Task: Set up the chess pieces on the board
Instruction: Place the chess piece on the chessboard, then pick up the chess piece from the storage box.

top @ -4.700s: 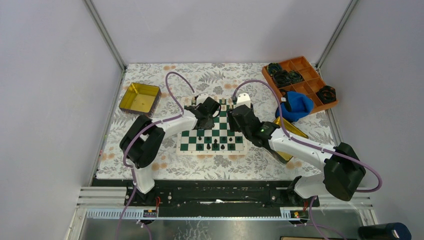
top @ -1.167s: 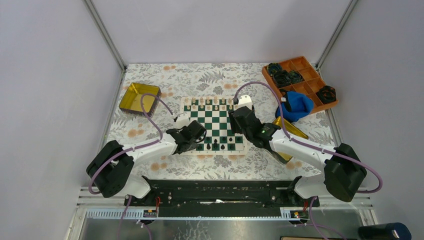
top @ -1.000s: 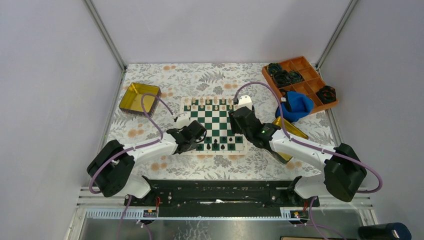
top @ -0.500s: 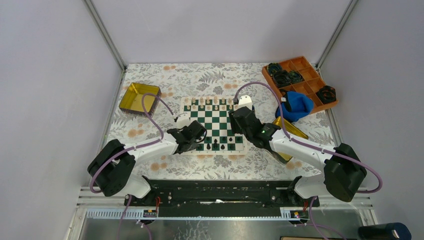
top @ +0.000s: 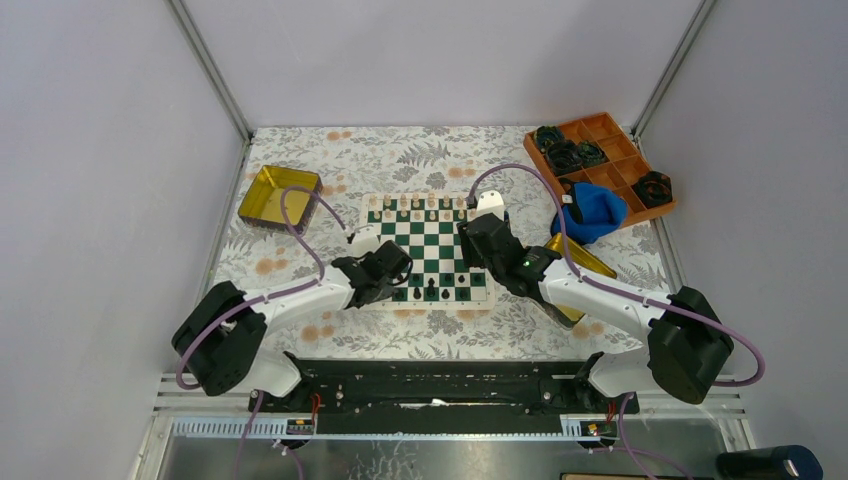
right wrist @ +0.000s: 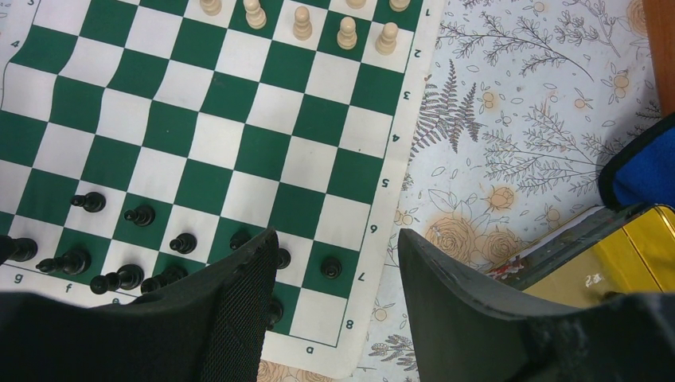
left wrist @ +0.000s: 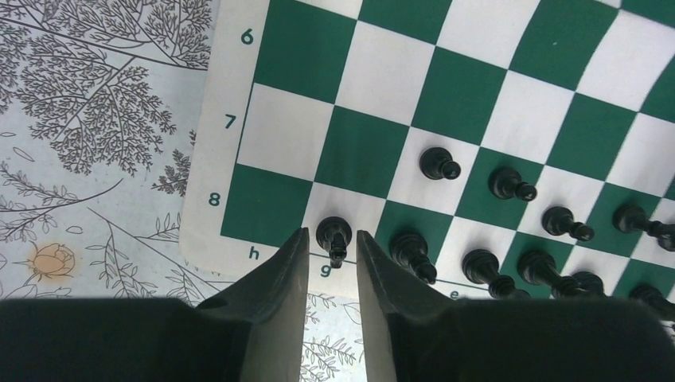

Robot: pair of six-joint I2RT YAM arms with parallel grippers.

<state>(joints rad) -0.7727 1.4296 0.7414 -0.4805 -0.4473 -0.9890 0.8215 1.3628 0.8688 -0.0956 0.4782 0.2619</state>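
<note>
1. The black pieces (left wrist: pixel 509 185) are filling most of the two near rows of the board (left wrist: pixel 362 151). The cream pieces (top: pixel 420 208) are lining its far rows.
2. The left gripper (left wrist: pixel 331 235), fingers slightly parted, is straddling a black piece (left wrist: pixel 334 239) that is standing upright one square in from the near left corner. It seems to be clear of the piece.
3. At least three squares at that corner are lying vacant, so the setup looks unfinished.
4. The right gripper (right wrist: pixel 334 239), spread wide and holding nothing, is hovering over the near right pieces.
5. The floral tablecloth (left wrist: pixel 95 119) is offering open room to the left. The neighbouring piece (left wrist: pixel 412 251) is crowding the finger on the scene's right.
</note>
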